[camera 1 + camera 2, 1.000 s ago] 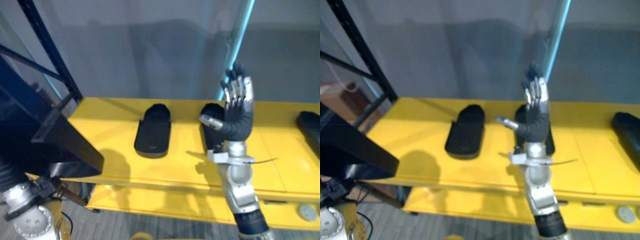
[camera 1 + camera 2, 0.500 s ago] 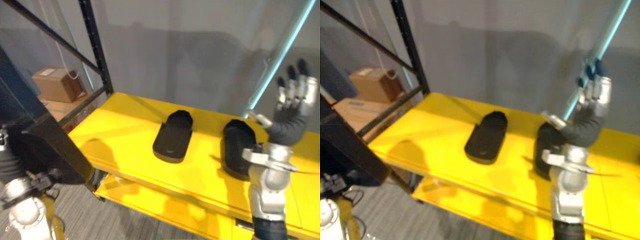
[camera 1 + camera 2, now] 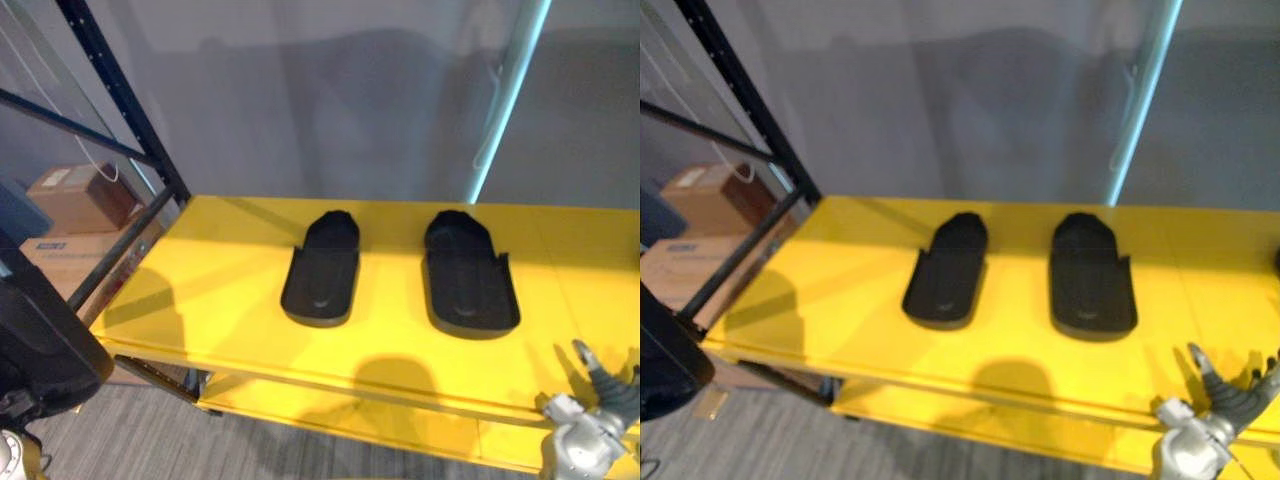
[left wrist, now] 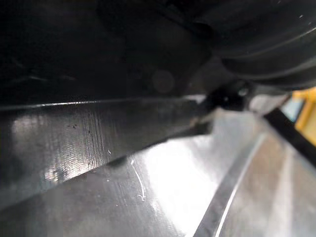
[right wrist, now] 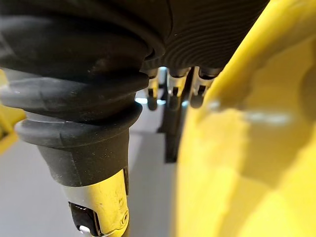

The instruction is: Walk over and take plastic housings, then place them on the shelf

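On the yellow shelf [image 3: 215, 290], two black plastic housings lie side by side, long axes running near to far: left housing [image 3: 320, 272], right housing [image 3: 468, 277]. The right hand [image 3: 1232, 393] hangs at the shelf's near right edge, the right housing far and left of it; its fingers [image 5: 171, 85] look relaxed, holding nothing. The left hand [image 4: 261, 34], by a large black piece [image 3: 40, 350] at near left: grip cannot be told.
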Tool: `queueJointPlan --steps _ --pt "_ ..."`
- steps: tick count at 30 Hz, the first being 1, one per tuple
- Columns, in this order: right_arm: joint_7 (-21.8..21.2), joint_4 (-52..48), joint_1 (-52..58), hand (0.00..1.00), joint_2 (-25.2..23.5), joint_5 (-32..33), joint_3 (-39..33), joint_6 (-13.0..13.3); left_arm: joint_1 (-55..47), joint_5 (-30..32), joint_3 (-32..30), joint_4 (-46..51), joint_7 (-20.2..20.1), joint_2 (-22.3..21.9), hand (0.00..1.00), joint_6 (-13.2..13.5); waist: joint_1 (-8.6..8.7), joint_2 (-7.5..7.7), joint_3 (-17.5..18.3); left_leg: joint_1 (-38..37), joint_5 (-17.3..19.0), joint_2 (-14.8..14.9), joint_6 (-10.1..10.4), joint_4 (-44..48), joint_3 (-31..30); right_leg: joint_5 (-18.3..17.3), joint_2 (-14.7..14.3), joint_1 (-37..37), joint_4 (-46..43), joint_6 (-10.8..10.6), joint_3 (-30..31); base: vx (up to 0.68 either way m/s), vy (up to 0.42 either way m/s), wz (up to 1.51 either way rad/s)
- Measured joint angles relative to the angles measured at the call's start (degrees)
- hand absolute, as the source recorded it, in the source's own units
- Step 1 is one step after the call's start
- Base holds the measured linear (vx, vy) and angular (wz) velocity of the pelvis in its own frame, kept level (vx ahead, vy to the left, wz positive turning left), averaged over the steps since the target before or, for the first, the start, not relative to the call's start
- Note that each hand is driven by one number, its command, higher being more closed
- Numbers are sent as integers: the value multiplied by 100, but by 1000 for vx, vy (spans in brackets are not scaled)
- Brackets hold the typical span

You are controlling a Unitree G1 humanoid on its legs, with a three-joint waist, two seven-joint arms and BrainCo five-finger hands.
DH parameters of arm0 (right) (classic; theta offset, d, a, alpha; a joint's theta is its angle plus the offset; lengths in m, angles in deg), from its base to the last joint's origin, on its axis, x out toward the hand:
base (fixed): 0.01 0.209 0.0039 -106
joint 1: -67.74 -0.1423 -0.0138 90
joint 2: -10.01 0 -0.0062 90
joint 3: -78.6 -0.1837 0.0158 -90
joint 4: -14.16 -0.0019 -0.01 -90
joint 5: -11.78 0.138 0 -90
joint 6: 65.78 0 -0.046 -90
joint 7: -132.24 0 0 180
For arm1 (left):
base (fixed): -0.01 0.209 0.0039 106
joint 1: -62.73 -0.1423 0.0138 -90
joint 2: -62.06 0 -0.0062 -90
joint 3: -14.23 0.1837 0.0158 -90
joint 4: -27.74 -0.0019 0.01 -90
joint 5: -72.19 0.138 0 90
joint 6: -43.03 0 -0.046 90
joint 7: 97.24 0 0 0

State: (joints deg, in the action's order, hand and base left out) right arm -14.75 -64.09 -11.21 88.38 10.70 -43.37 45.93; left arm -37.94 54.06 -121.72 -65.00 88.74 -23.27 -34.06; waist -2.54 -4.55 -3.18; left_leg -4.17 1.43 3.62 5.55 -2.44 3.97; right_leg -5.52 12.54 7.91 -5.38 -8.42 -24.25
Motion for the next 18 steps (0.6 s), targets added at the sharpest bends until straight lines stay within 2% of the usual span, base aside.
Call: queueJointPlan --steps 3,7,9,10,14,18 --pt "416 278 -39 0 91 -28 -83 118 -14 2 87 -42 -132 305 100 -224 -60 33 -5 16 -80 -53 -30 -101 -85 -6 41 14 -2 7 -98 -10 16 19" --pt "682 973 -125 0 474 -28 -141 82 6 5 493 -490 -415 1090 100 -434 -101 94 12 18 -160 -85 -45 -216 -110 -11 56 0 -3 13 -103 -28 9 6" --pt "729 1274 -234 0 626 -5 -201 76 89 1 649 -726 -513 1301 100 -554 -101 108 13 20 -165 -85 -45 -238 -109 -27 55 -4 -6 41 -101 -17 -1 0" --pt "741 1407 -280 0 727 26 -274 78 172 -1 726 -863 -567 1383 100 -647 -101 107 12 26 -168 -89 -47 -242 -107 -34 57 -11 -6 52 -100 0 0 0" --pt "1223 1774 -351 0 962 257 -560 71 425 -191 932 -1097 -770 1609 100 -934 -153 109 13 43 -177 -98 -39 -244 -127 -23 57 -14 -11 32 -122 9 -1 2" --pt "1803 1987 -420 0 1031 313 -853 71 628 -258 1134 -1318 -967 1881 100 -979 -152 130 25 133 -235 -104 -18 -246 -177 -27 55 -33 -14 39 -227 18 -7 14"
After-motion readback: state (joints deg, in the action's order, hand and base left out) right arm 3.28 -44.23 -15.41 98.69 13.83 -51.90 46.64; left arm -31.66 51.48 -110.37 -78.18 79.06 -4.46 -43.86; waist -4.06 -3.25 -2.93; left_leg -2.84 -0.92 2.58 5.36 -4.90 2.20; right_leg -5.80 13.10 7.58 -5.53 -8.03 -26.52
